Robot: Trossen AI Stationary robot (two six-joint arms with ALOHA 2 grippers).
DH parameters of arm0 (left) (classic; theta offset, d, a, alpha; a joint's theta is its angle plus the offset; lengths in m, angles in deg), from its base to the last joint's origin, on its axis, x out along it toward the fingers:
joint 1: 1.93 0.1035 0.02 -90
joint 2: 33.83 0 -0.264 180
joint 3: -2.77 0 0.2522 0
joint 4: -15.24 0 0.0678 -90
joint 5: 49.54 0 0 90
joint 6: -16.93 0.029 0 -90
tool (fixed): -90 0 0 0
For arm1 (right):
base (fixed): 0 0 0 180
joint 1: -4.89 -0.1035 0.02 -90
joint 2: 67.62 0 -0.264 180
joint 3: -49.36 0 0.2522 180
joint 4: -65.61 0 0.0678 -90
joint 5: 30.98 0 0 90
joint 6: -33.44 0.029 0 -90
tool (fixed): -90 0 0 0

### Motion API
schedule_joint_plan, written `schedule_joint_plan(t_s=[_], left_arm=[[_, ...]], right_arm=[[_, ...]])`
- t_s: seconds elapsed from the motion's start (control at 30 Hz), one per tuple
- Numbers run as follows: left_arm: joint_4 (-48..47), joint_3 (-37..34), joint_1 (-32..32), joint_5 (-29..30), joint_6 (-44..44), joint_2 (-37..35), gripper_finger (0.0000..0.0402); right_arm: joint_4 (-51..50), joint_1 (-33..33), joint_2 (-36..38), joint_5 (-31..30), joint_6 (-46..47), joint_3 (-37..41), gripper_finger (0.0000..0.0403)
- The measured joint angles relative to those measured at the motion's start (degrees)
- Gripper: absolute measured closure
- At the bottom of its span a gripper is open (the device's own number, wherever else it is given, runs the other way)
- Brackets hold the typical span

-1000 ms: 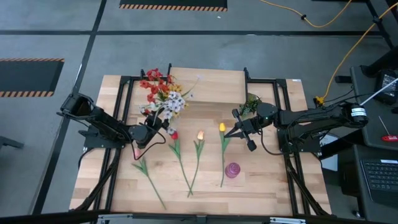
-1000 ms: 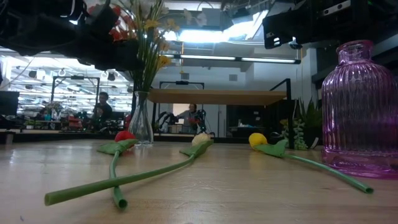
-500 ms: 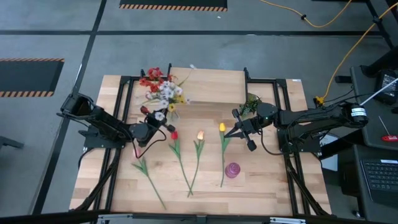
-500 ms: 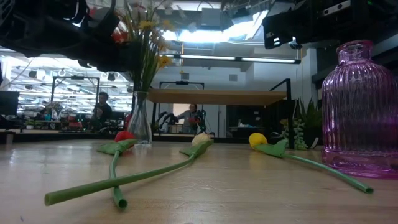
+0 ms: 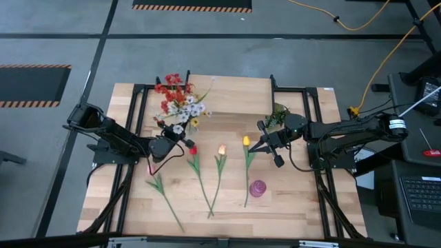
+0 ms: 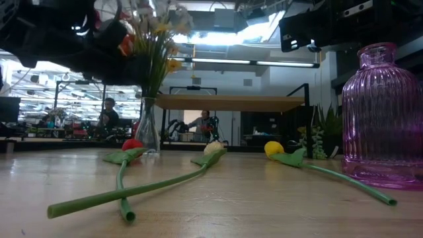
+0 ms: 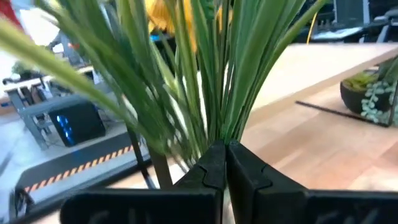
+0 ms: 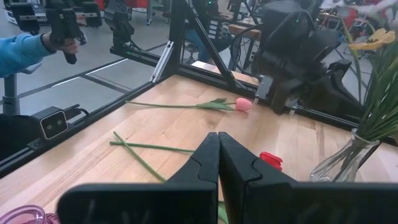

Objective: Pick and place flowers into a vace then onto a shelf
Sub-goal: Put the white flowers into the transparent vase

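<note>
The spray [image 5: 180,100] has been swung back from its lean a second ago and stands in the glass vase [image 6: 149,129] at the table's [image 5: 296,207] ten o'clock. The left hand [image 5: 172,136] is clenched on its stems. The right hand [image 5: 261,145], clenched empty, is held level at two o'clock.

Overhead, table-level and two wrist cameras, all sharing the tabletop [image 5: 227,96].

We see a wooden table [image 5: 296,200]; on it lie four tulips [image 5: 219,172], a purple vase [image 5: 257,188], a clear vase [image 6: 149,129].
</note>
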Motion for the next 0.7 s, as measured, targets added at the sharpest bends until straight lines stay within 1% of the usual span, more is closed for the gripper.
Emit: schedule_joint_plan(t_s=[0.07,0.13,0.23,0.33,0.5,0.7], left_arm=[[-2.9,0.0,0.0,0.0,-3.5,0.0,0.0399],[-3.9,0.0,0.0,-0.1,-4.4,0.0,0.0399],[-3.8,0.0,0.0,-1.2,-3.0,0.0,0.0398],[-3.1,0.0,-0.3,-1.6,-0.3,0.0,0.0389],[-1.0,0.0,-1.7,-1.3,4.9,0.0,0.0352],[2.6,0.0,-3.8,1.6,10.4,0.0,0.0295]], right_arm=[[0.0,0.0,0.0,0.0,0.0,0.0,0.0398],[0.0,0.0,0.0,0.0,0.0,0.0,0.0398],[0.0,0.0,0.0,0.0,0.0,0.0,0.0398],[0.0,0.0,0.0,0.0,0.0,0.0,0.0398],[0.0,0.0,0.0,0.0,0.0,0.0,0.0398],[-0.1,0.0,0.0,0.0,0.0,0.0,0.0398]])
